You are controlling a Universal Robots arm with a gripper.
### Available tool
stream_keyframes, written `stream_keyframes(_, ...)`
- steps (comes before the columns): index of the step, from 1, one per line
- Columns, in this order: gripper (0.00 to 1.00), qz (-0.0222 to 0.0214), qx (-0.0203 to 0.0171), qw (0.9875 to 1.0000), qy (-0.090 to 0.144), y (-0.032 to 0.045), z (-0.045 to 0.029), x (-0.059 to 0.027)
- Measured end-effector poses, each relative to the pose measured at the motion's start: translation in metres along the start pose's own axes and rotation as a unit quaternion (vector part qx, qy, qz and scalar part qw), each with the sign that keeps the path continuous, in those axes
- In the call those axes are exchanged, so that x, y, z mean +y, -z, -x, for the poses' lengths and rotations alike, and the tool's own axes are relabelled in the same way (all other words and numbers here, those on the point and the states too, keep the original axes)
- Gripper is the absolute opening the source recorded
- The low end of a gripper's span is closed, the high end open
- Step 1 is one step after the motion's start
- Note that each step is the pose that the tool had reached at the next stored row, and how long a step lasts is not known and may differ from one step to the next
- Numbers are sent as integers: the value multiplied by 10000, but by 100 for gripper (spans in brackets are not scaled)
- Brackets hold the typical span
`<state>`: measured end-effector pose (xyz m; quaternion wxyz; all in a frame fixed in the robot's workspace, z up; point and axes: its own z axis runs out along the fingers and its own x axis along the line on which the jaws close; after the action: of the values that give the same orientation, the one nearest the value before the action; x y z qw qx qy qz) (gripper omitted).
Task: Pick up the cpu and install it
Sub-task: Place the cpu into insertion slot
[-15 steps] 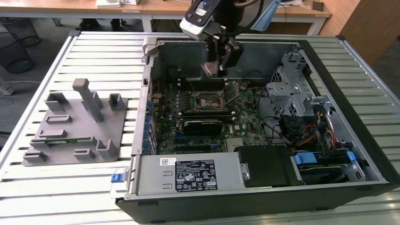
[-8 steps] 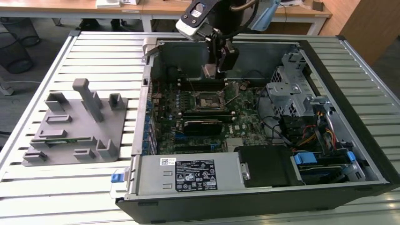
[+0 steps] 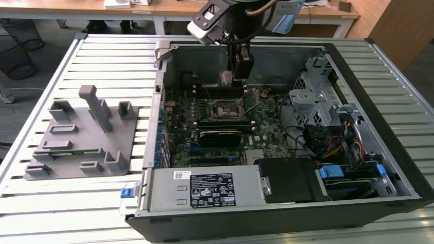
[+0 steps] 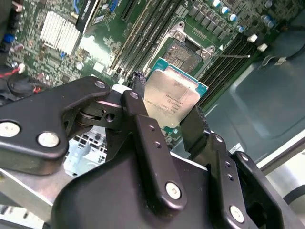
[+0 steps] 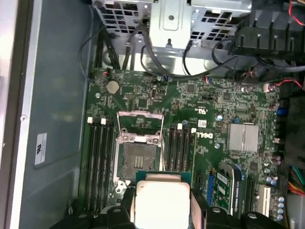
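Note:
My gripper [image 4: 167, 101] is shut on the cpu [image 4: 174, 93], a flat square chip with a silver top and a thin green edge. It hangs a short way above the motherboard, just off to one side of the open silver-framed socket [image 4: 187, 51]. In the first wrist view the cpu [image 5: 161, 198] sits between my black fingers [image 5: 198, 206], next to the socket [image 5: 138, 156], whose metal frame is raised. In the exterior view my gripper [image 3: 228, 78] reaches down into the open computer case, beyond the socket [image 3: 225, 109].
Memory slots [image 5: 180, 145] flank the socket on both sides. A drive cage with cables [image 3: 315, 101] fills the case at the exterior view's right, and the power supply [image 3: 203, 189] lies at the front. A grey parts fixture [image 3: 81, 137] lies outside on the slatted table [image 3: 101, 66].

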<state>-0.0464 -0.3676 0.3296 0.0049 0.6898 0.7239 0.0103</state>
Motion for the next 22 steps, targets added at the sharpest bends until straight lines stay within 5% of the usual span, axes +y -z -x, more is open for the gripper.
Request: stream_keyframes(22,55,66,9,10000,69,-250,-68,0)
